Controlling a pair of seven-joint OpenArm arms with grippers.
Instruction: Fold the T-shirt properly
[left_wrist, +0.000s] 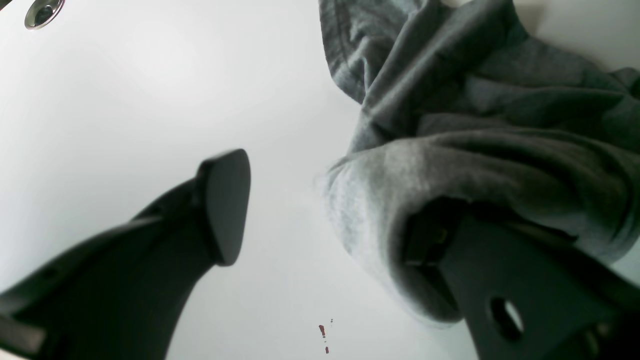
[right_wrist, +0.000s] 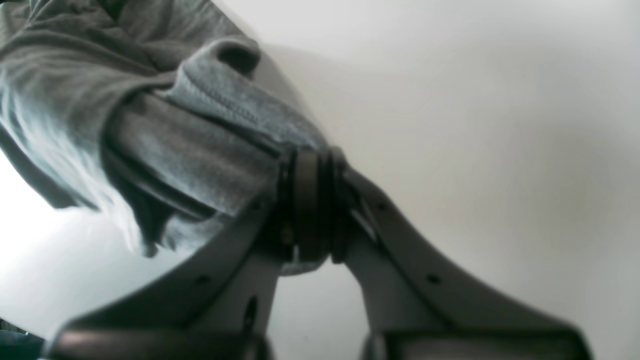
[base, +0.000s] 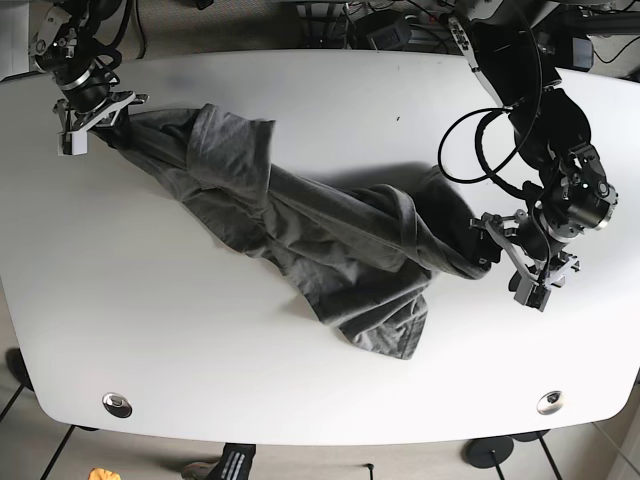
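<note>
Left wrist view: the left gripper has its jaws apart; grey shirt cloth drapes over one finger, the other finger bare above the white table. No writing shows.

Right wrist view: the right gripper is clamped on a hemmed fold of the shirt.

Base view: the shirt lies stretched and rumpled across the table, from the right gripper to the left gripper. No labels can be read.
</note>
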